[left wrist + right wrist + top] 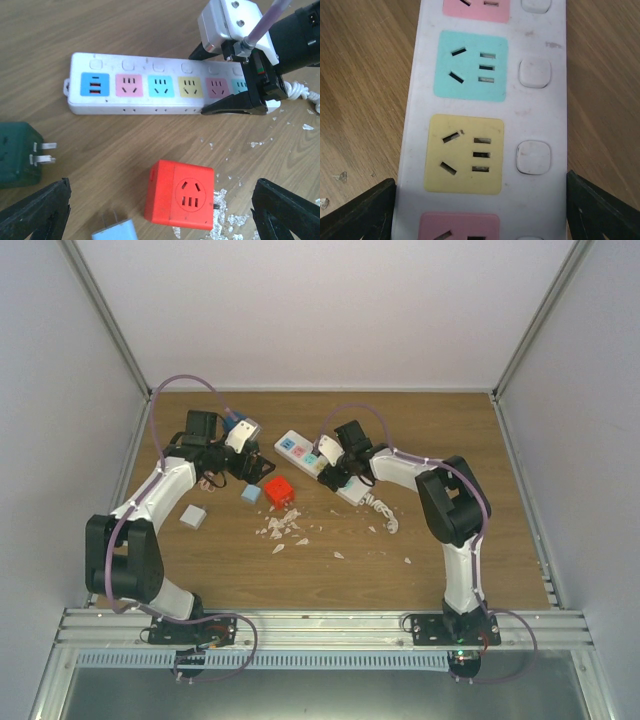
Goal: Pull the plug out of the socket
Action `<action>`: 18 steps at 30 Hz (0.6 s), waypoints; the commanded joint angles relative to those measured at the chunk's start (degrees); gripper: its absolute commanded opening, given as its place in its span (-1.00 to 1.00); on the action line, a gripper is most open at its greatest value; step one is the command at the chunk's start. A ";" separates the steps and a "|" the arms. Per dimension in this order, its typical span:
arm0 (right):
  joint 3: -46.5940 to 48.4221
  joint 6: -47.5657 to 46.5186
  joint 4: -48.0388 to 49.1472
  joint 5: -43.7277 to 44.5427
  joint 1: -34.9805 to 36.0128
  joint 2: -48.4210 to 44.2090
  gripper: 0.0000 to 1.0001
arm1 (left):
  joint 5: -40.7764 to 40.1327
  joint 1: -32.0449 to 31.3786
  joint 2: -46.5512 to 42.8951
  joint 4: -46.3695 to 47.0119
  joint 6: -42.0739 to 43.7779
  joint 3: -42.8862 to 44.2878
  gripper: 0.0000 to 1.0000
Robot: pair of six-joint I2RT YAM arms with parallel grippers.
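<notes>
Power strip lies mid-table, diagonal, on the wood-grain tabletop; long, rigid, glossy plastic, probably light and apt to slide, so best pinned across its long edges. Left wrist: left gripper spread, empty, above a loose red cube adapter, likely the plug; visible pastel outlets unoccupied. Right wrist: right gripper straddles the strip's edges; whether it pinches, I cannot tell.

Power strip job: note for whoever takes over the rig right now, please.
Grippers: left gripper open, empty, over the red cube; right gripper straddles the strip, grip unclear.
Things: red cube, green cube and blue plug lie loose beside the strip.
Done: every outlet in view is empty.
Left: check the part hidden under the right gripper.
</notes>
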 commanded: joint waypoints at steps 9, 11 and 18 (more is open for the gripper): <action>-12.38 4.29 -2.88 1.79 -11.46 -8.78 0.19 | -4.70 0.46 -3.38 4.55 0.56 1.06 0.98; -15.72 4.45 -2.53 2.38 -14.26 -11.18 0.20 | -5.87 0.46 -3.01 5.34 0.20 1.08 0.98; -26.43 9.10 -0.23 2.08 -23.65 -19.20 0.33 | -8.36 0.59 -1.19 4.82 -0.69 2.78 0.98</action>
